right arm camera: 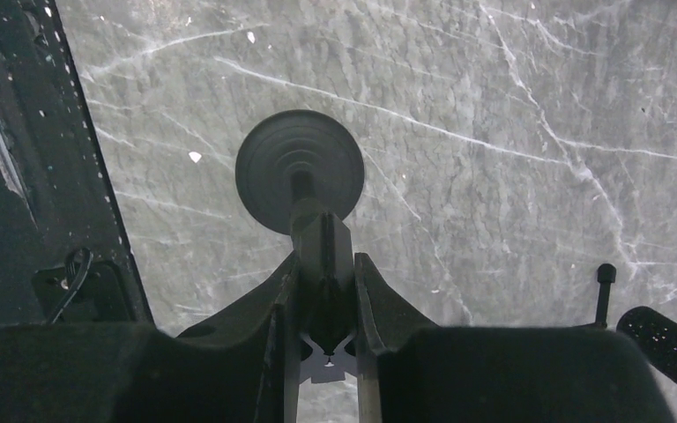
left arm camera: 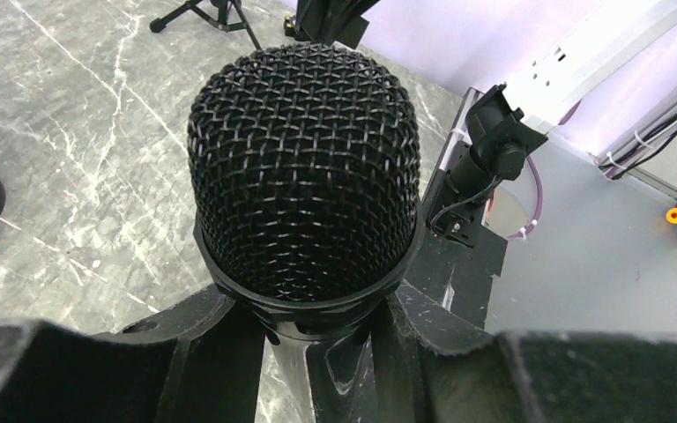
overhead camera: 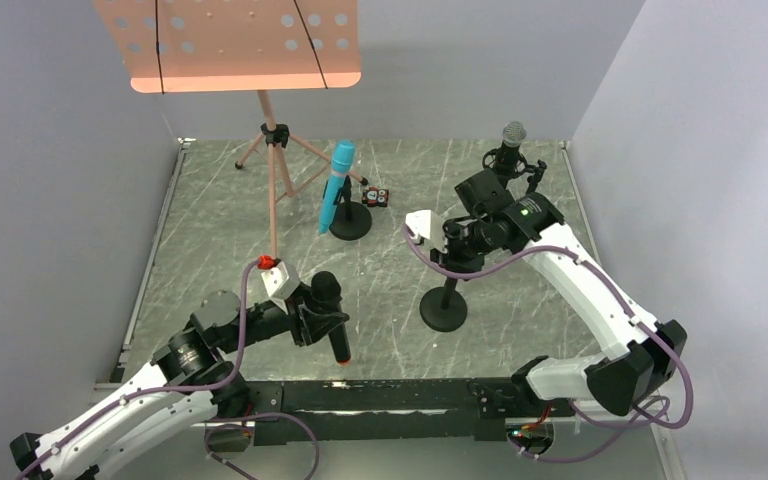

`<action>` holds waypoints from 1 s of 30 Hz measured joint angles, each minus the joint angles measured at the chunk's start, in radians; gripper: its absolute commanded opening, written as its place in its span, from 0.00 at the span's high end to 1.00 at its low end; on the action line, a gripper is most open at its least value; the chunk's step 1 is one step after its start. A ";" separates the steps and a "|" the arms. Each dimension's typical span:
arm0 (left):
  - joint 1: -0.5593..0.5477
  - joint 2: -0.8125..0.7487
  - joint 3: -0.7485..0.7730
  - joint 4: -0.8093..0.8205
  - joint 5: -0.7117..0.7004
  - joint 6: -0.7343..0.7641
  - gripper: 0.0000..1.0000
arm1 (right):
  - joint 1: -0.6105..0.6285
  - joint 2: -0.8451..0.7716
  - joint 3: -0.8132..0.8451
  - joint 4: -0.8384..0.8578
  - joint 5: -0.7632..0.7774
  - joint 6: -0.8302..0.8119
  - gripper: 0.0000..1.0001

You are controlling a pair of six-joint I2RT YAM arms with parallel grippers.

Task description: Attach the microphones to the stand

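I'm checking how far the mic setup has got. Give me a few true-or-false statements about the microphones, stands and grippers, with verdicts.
1. The blue microphone sits in a round-based stand. True.
2. The left gripper is empty. False: it is shut on the black microphone, the one with the orange end.
3. The right gripper is shut on the top of the empty stand. True.
4. The silver-headed microphone lies flat on the table. False: it stands upright at the far right, behind the right arm.
5. All three microphones are mounted. False: the black microphone is not on a stand.
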 measured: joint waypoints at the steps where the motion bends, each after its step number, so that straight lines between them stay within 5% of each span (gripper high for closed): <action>1: 0.000 0.004 0.000 0.001 0.002 0.000 1.00 | 0.009 0.016 0.015 -0.011 0.016 0.000 0.94; 15: 0.000 -0.002 0.000 0.015 0.010 0.000 1.00 | 0.123 0.146 0.125 -0.098 0.196 0.019 0.87; 22: 0.000 -0.009 0.000 0.014 0.010 -0.001 1.00 | 0.119 0.183 0.169 -0.137 0.228 0.003 0.39; 30: 0.000 -0.009 0.000 0.013 0.012 -0.003 1.00 | 0.088 0.228 0.159 -0.162 0.200 -0.010 0.13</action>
